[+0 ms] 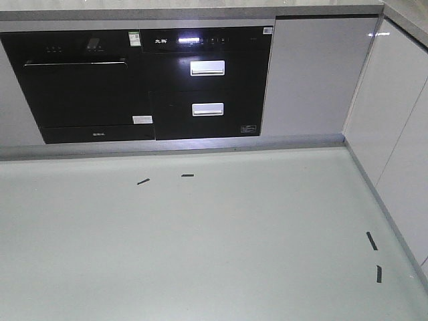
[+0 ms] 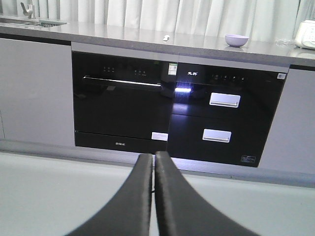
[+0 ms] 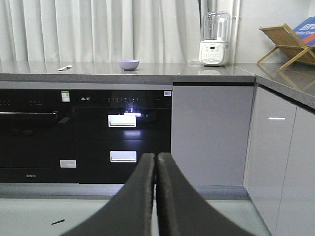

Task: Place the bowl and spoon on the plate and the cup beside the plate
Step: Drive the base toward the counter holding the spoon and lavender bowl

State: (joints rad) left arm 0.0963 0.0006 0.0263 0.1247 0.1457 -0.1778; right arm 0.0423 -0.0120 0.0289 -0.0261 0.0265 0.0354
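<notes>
Grey countertop (image 3: 197, 73) holds one bowl (image 3: 128, 64) and one spoon (image 3: 64, 68).

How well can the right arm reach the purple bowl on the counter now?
Probably not yet. The bowl sits on the grey counter, far beyond and above the right gripper, whose jaws are closed. Nothing blocks the way, but the robot likely must drive closer.
</notes>
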